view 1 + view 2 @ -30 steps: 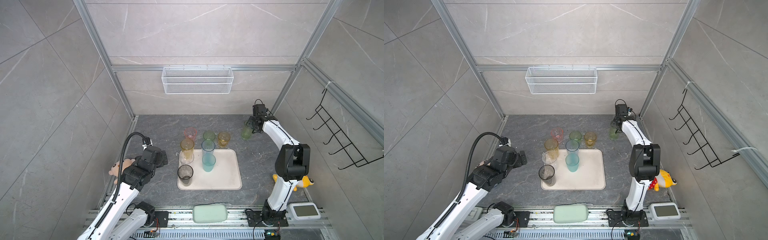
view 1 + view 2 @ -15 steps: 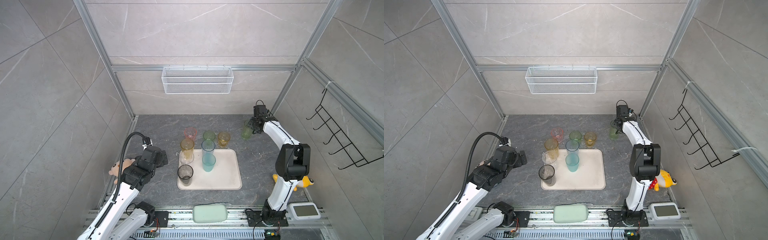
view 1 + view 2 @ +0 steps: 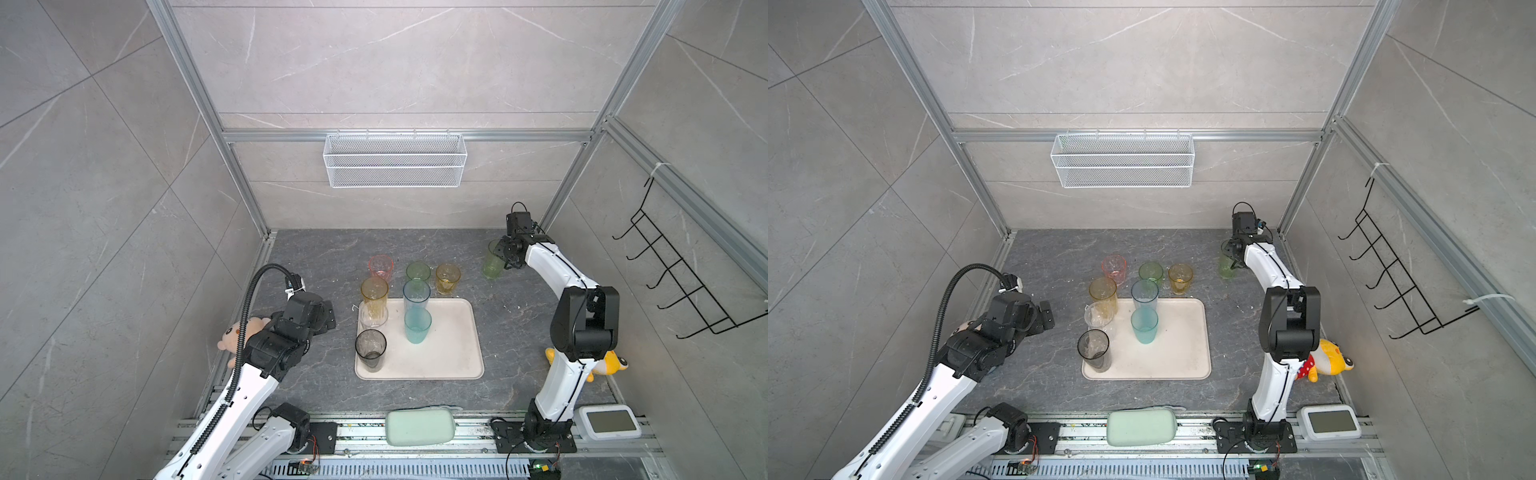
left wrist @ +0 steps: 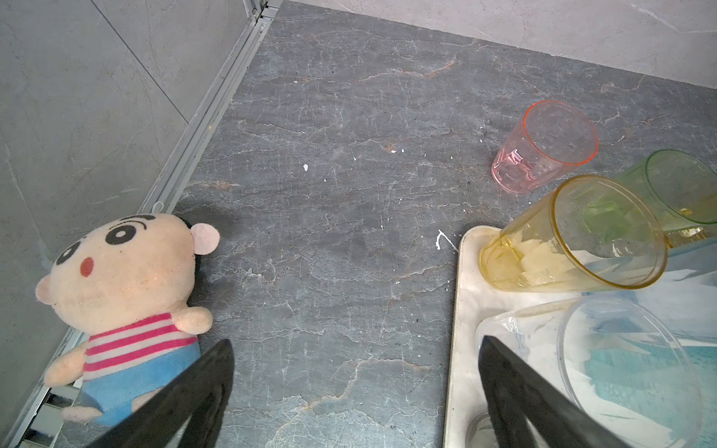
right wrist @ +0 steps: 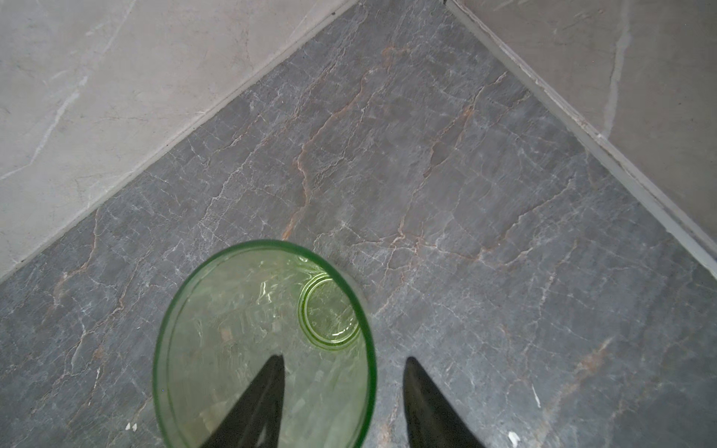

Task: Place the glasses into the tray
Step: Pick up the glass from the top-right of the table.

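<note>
Here, the right end effector (image 5: 343, 358) stands over the tall green glass (image 5: 252, 329) near the far right corner of the desk (image 3: 316, 257). One finger reaches inside the glass and the other stands outside it, so the jaws are apart and straddle the glass wall. Whether either pad presses the wall cannot be told. This glass stands upright on the desk, well apart from the tray (image 3: 449, 340).

The left end effector (image 4: 355, 341) hovers above the desk between its left edge and the tray, jaws spread wide, holding and touching nothing. A plush toy (image 4: 124, 279) lies at the left edge.

The tray lies at mid-desk. Along its left side stand the smoky grey glass (image 3: 370, 349), the clear glass (image 3: 374, 318) and, at the far left corner, the tall amber glass (image 3: 374, 293). Nearer the middle stand the teal glass (image 3: 417, 326) and the pale blue glass (image 3: 416, 295).

Beyond the tray's far edge, on the desk, stand the pink glass (image 3: 380, 266), the short green glass (image 3: 418, 271) and the short amber glass (image 3: 448, 278).
</note>
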Controlling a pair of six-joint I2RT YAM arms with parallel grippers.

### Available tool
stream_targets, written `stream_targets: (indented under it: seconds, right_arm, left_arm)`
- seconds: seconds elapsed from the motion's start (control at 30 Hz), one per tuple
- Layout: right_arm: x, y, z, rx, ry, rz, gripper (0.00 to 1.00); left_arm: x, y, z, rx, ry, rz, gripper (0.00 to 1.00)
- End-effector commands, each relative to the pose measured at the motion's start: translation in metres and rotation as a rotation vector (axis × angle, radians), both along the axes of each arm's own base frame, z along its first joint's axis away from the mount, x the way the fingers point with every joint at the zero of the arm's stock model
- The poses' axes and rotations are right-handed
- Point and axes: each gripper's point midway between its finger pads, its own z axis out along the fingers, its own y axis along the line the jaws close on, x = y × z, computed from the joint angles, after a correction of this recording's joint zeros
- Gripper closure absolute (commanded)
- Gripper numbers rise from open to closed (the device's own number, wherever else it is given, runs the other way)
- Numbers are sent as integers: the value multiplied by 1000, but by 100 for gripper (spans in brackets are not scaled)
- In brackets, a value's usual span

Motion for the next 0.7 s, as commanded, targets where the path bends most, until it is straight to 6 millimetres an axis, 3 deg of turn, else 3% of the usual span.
stream_targets:
  seconds: [0.0,0.37,0.67]
  right_arm:
    - [-2,-1,-15,24,25,-15,50]
    - [-4,0,-19,26,34,-7,63]
    - [-9,0,-14,22,30,0,80]
  left_arm:
    - [3,0,8,-15,-31,13,2]
    - [3,0,7,-18,-31,11,2]
    - [3,-1,8,-21,-33,10,2]
